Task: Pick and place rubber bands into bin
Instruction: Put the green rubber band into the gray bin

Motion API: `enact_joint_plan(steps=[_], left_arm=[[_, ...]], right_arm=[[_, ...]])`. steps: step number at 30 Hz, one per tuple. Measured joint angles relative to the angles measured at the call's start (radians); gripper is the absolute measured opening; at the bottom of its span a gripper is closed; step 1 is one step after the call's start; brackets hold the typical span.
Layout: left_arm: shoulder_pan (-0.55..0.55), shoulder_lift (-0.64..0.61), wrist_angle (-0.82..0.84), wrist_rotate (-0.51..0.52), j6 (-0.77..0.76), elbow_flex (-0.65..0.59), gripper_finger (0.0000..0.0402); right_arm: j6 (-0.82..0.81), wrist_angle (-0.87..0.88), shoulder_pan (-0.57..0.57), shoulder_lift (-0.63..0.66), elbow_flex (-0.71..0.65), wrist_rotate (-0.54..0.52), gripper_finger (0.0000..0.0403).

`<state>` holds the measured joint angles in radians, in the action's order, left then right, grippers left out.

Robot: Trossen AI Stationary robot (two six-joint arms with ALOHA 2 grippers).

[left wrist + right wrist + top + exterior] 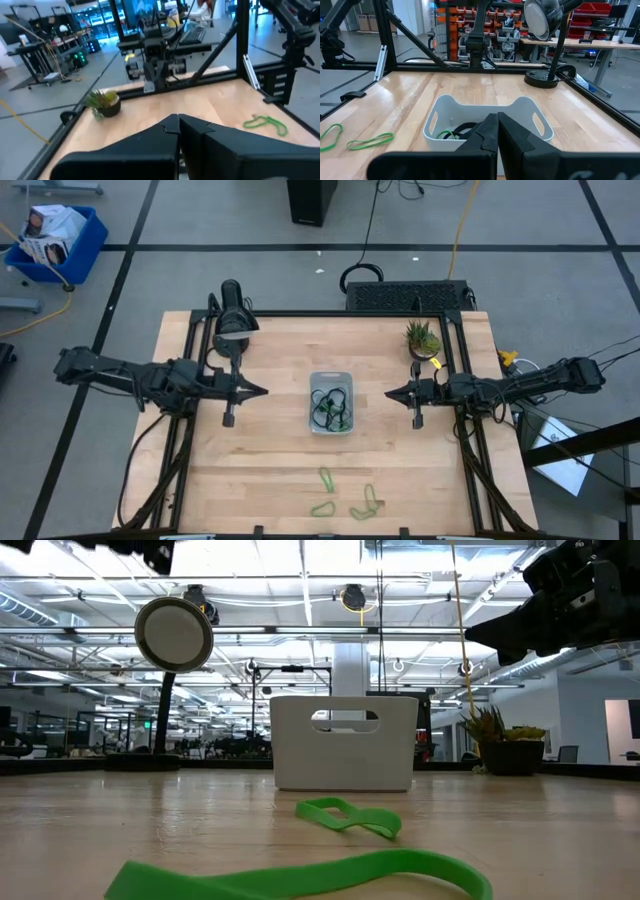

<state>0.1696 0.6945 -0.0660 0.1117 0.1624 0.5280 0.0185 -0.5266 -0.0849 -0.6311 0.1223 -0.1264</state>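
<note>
The bin (330,383) stands at the table's middle with dark rubber bands (328,404) and a green one (341,420) lying inside. Three green rubber bands (327,477) (322,508) (366,502) lie flat on the wood near the front edge; the low view shows two of them (348,817) (300,875). My left gripper (262,391) hovers shut to the left of the bin, holding nothing. My right gripper (388,394) hovers shut to the right of the bin (445,112), also with nothing in it.
A black desk lamp (232,320) stands at the far left of the table and a small potted plant (422,338) at the far right. A black frame rail runs round the table's edge (300,313). Bare wood lies between the bin and the loose bands.
</note>
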Motion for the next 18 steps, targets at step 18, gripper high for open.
enact_joint_plan(steps=[18], left_arm=[[0.021, -0.281, -0.254, 0.057, 0.015, -0.351, 0.0002]], right_arm=[[-0.030, -0.001, 0.000, 0.000, 0.000, 0.000, 0.0000]])
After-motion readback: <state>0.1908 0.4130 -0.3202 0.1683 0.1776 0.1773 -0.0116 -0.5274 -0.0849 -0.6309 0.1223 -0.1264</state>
